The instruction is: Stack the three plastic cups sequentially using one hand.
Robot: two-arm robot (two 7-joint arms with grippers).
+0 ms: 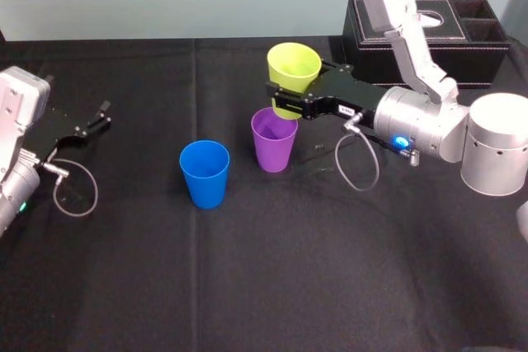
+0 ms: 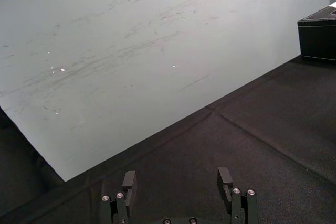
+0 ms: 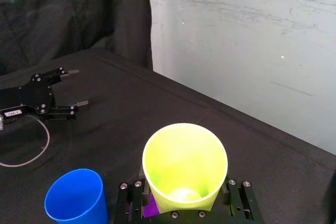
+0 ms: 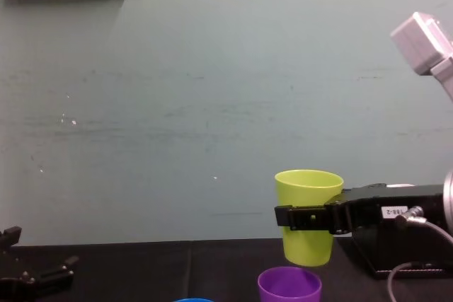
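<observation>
On the black table [image 1: 247, 286], the blue cup [image 1: 204, 172] stands nearest to us, upright and apart from the others. The purple cup [image 1: 274, 142] stands upright just behind it and to its right. The right gripper [image 1: 285, 98] reaches in from the right, and its fingers are clamped against opposite sides of the yellow-green cup [image 1: 294, 68], which it holds upright with the mouth up. In the head view the held cup overlaps the purple cup, so we cannot read its height there. The chest view shows this: the base of the yellow-green cup sits just above the purple rim, offset slightly to the right and not inside it. The right wrist view looks down into the held cup and shows a patch of purple beneath it, between the fingers. The left gripper [image 1: 105, 114] sits at the far left of the table, well apart from all three cups. The left wrist view shows its fingers [image 2: 129, 181] spread apart over bare cloth, holding nothing. Farther back at right sits the black tissue box [image 1: 429, 39], and the pale wall [image 4: 212, 104] is behind it.
</observation>
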